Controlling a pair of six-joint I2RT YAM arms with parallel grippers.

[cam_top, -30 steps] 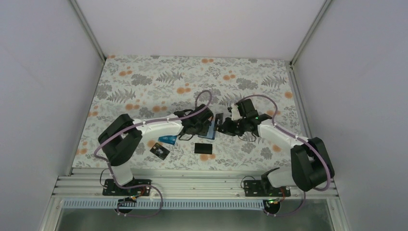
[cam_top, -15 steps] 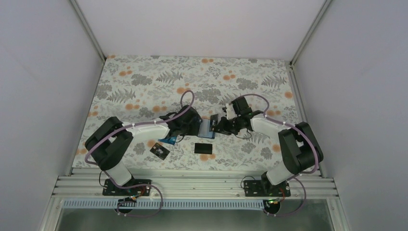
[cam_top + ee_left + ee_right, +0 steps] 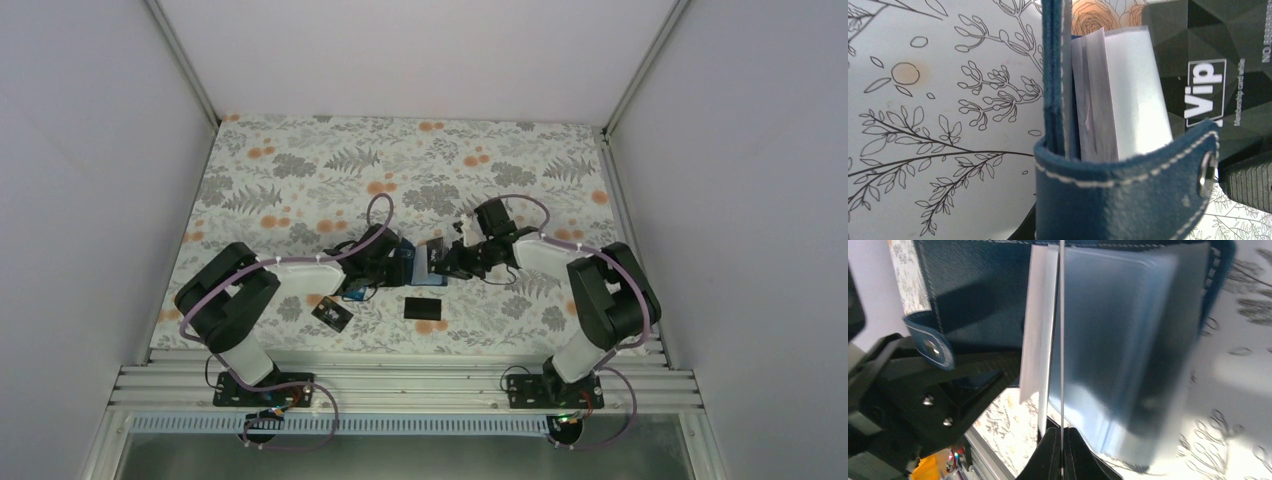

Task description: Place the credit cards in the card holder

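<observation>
**Card meets the sleeves**

My left jaws are clamped on the holder (image 3: 1118, 200), which stands upright with its clear sleeves (image 3: 1128, 100) fanned towards my right jaws. My right jaws are closed on the VIP card (image 3: 1208, 75), which lies against the outermost sleeve, between my two jaws. On the worktop (image 3: 300, 170), a teal card (image 3: 352, 291) lies to the left of my left jaws. A marked black card (image 3: 332, 315) lies nearer my left base, and a plain black card (image 3: 424, 306) lies just nearside of both jaws.
</observation>
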